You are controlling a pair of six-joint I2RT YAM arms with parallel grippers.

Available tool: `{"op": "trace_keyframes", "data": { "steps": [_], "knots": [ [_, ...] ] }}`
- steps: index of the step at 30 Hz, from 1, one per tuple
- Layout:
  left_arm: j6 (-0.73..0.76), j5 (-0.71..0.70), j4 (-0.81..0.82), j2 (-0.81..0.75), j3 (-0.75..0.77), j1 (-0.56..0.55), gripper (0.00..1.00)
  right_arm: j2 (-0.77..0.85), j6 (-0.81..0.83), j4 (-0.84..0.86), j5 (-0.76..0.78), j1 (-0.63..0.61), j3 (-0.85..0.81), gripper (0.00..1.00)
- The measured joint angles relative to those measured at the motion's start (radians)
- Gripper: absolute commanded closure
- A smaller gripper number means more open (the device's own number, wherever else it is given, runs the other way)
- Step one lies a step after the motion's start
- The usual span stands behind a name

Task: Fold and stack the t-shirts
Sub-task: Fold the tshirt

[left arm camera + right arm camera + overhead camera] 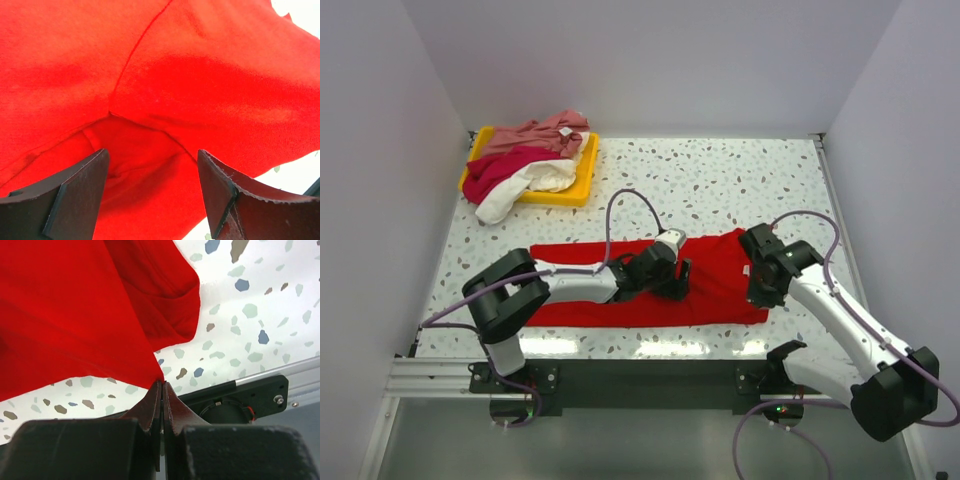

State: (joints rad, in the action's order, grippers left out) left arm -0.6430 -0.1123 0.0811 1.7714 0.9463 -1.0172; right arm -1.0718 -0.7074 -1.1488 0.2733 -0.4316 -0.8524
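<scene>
Tabletop point(720, 180) carries red t-shirt point(720, 285), right tool point(162, 385) pinching its edge.

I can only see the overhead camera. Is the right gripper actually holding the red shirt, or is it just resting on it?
Observer: It is holding it. The right wrist camera shows the right gripper shut on an edge of the red t-shirt, and the cloth fans out from the pinch.
Operator: Is the left one gripping anything?
Observer: No. The left wrist camera shows the left gripper with its jaws apart. There is red cloth between and beyond them, but none of it is pinched.
Operator: Is the cloth near the right pinch lying flat?
Observer: Not quite. The right wrist camera shows a fold there with a rounded flap, possibly a sleeve, against the speckled table.
</scene>
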Motion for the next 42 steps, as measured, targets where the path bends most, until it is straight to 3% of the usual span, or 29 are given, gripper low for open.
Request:
{"op": "trace_keyframes", "data": {
  "steps": [9,10,12,15,20,25,30,38,42],
  "knots": [
    [0.007,0.005,0.001,-0.05,-0.013,-0.035,0.24,0.021,-0.023,-0.022,-0.006,0.0,0.011,0.98],
    [0.007,0.007,0.004,-0.051,-0.014,-0.04,0.24,0.018,-0.025,-0.021,-0.003,0.0,0.011,0.8],
    [0.006,0.014,0.008,-0.051,-0.021,-0.05,0.24,0.011,-0.035,-0.023,0.003,0.0,0.011,0.55],
    [-0.001,0.021,0.004,-0.051,-0.029,-0.059,0.24,0.012,-0.041,-0.027,0.023,-0.008,0.011,0.42],
    [-0.009,0.0,-0.011,-0.058,-0.029,-0.063,0.22,0.012,-0.062,-0.017,0.051,-0.092,0.011,0.42],
    [-0.009,-0.015,-0.058,-0.134,-0.039,-0.016,0.22,-0.003,-0.067,0.083,0.037,-0.194,0.01,0.49],
    [-0.007,-0.024,-0.093,-0.279,-0.122,0.163,0.2,-0.131,-0.067,0.224,0.004,-0.303,0.004,0.56],
    [0.015,-0.021,-0.158,-0.412,-0.259,0.462,0.19,-0.343,-0.067,0.417,-0.034,-0.402,0.003,0.59],
    [0.027,-0.017,-0.2,-0.447,-0.307,0.529,0.19,-0.413,-0.067,0.458,-0.042,-0.416,0.003,0.6]
  ]
}}
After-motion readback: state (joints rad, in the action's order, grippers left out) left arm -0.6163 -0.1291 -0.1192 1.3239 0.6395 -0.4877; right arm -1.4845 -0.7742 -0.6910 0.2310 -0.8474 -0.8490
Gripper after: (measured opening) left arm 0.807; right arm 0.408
